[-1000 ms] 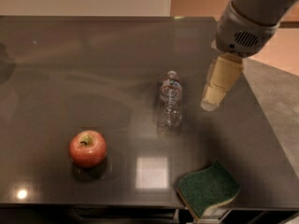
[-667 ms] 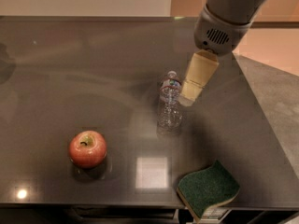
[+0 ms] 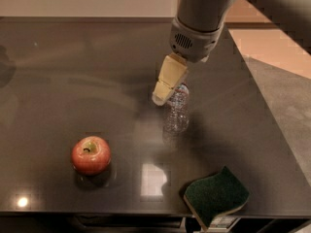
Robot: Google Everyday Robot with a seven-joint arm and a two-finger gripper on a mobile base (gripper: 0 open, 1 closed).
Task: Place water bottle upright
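Note:
The water bottle (image 3: 177,111) is small, clear and ribbed. It lies on its side on the dark glossy table (image 3: 73,72) near the middle. My gripper (image 3: 162,96) hangs from the grey arm that comes in from the top right. Its cream tip is just left of the bottle's top and overlaps its cap. I cannot tell whether it touches the bottle.
A red apple (image 3: 91,155) sits on the table at the front left. A green sponge (image 3: 216,196) lies at the front edge, right of centre. The table's right edge runs diagonally, with carpeted floor (image 3: 286,96) beyond it.
The arm and gripper have swung left, from right of the bottle to over its top and left side. The bottle, apple and sponge have not moved.

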